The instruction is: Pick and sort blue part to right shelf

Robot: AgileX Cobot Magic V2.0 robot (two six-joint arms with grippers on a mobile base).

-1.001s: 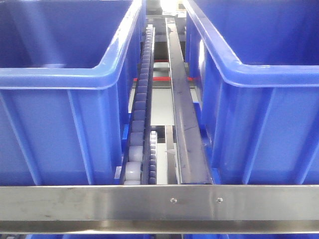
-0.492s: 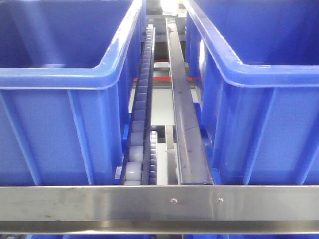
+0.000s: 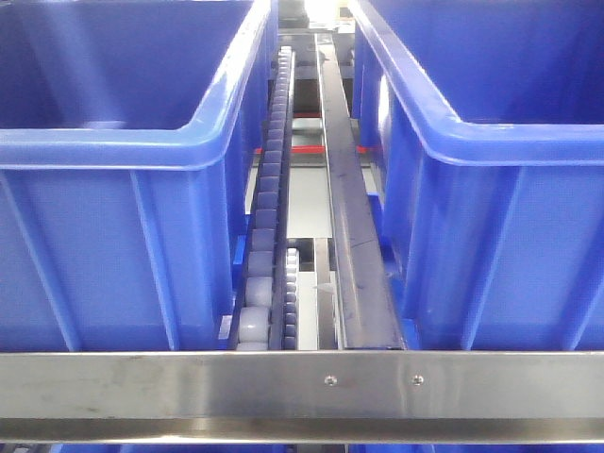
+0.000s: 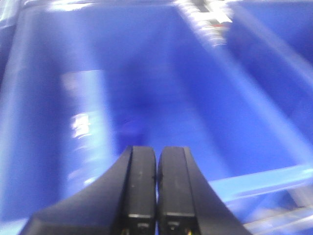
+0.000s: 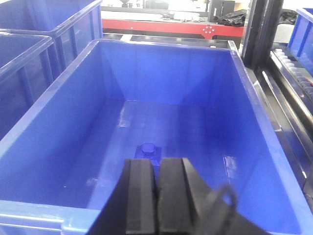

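A small blue part [image 5: 148, 150] lies on the floor of a deep blue bin [image 5: 254, 127], just beyond the tips of the right gripper [image 5: 157, 169]. That gripper hangs above the bin's near end, its black fingers pressed together and holding nothing. The left gripper [image 4: 156, 159] is likewise pinched closed and empty, over a second, blurred blue bin [image 4: 44, 127]. From the front, two bins sit side by side on the steel shelf [image 3: 189, 385], with a grey roller track [image 3: 266, 217] running back between them behind the bolted front rail.
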